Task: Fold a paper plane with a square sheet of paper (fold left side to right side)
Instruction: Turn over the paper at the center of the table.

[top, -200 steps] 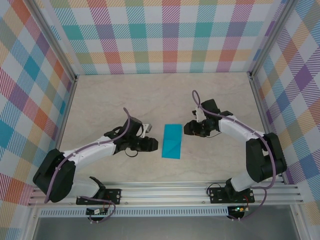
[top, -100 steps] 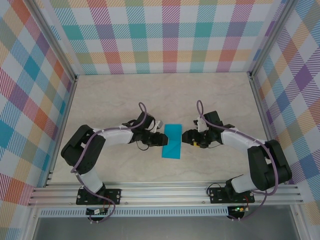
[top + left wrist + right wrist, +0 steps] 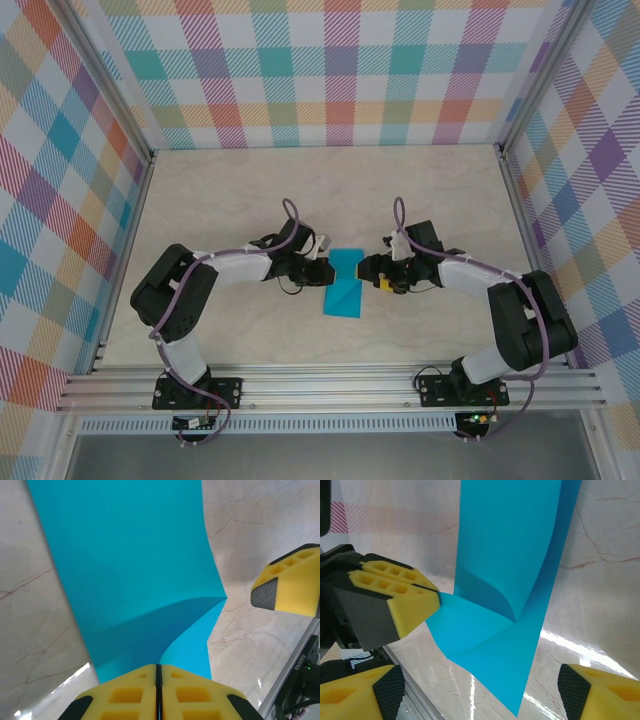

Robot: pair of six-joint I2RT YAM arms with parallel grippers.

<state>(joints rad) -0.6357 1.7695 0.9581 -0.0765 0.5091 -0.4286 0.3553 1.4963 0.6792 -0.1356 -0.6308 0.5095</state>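
Left gripper [image 3: 158,680] is clamped shut on the sheet: in its wrist view I see the two yellow pads meeting along a thin seam at the bottom centre of the frame, with the turquoise edge pinched between them. From the other wrist camera the same pads show at the left of the frame, gripping one corner, and the paper curls up from the table toward them.

My right gripper [image 3: 482,692] stands wide open. Its fingers sit in the bottom corners of its own view, one on each side of the sheet, and I see no contact with the paper.

From above, the square sheet of paper [image 3: 343,285] lies in the middle of the frame on the marble table [image 3: 250,190], directly between the two grippers. Its upper part looks pulled toward the left gripper. Below that it runs down the frame as a narrow strip, not a square.

I judge from that shape that a first halving fold is done and a corner fold is just under way. No crease is pressed at the lifted corner, and nothing resembles a pointed dart. The nose folds, the wings and all flattening are left, so I put the job early on.
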